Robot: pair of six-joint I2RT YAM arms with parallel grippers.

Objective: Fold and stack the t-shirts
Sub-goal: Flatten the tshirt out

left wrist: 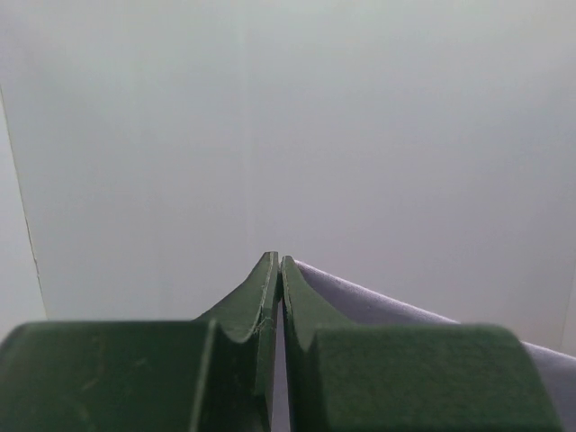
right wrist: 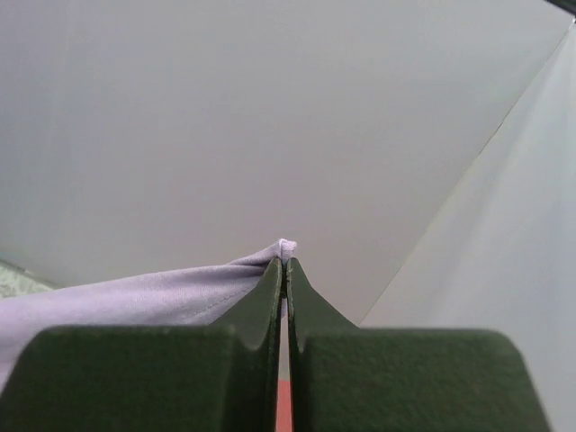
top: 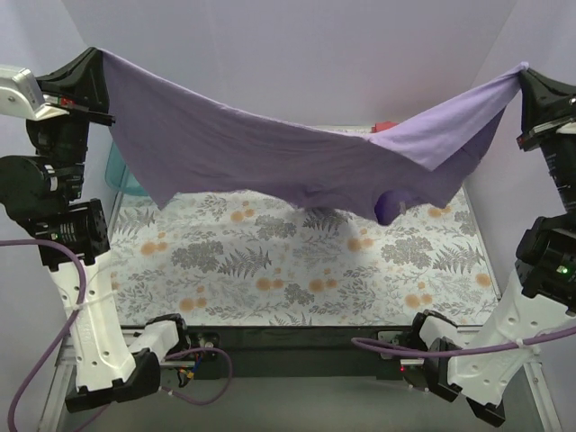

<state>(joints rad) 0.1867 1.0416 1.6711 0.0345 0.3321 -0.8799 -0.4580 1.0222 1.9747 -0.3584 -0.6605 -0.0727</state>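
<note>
Above floral table (top: 270, 288), my left gripper (top: 101, 56) and right gripper (top: 524, 74) clamp lavender shirt (top: 270, 153) at opposite ends; limp, light, sagging between.

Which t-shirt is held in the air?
The lavender-purple t-shirt, stretched between the left gripper and right gripper; only a sliver of the coral-red t-shirt shows behind it.
</note>
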